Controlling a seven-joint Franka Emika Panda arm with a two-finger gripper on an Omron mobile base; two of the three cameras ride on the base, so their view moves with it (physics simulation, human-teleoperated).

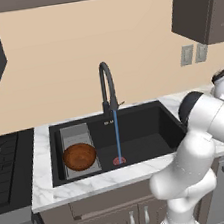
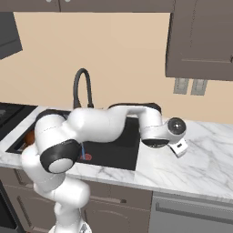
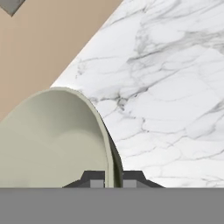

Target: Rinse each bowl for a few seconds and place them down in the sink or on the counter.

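My gripper (image 3: 113,179) is shut on the rim of the pale cream-grey bowl (image 3: 52,140), whose greenish inside faces the hand view's left. Behind it lies the white marble counter (image 3: 175,87). In the right base view the arm reaches over the counter (image 2: 200,159) to the right of the sink (image 2: 123,145). The reddish-brown bowl (image 1: 80,156) rests on the grey ribbed tray (image 1: 76,134) at the left of the black sink (image 1: 147,129); a sliver of that bowl (image 2: 29,136) shows past my arm. Water (image 1: 117,133) runs from the black gooseneck faucet (image 1: 107,84) onto the red drain (image 1: 119,160).
A black stovetop (image 1: 4,159) lies left of the sink. Dark wall cabinets (image 2: 200,41) hang above the right counter, with two wall outlets (image 2: 189,86) below them. The beige wall (image 3: 43,39) stands close behind the held bowl.
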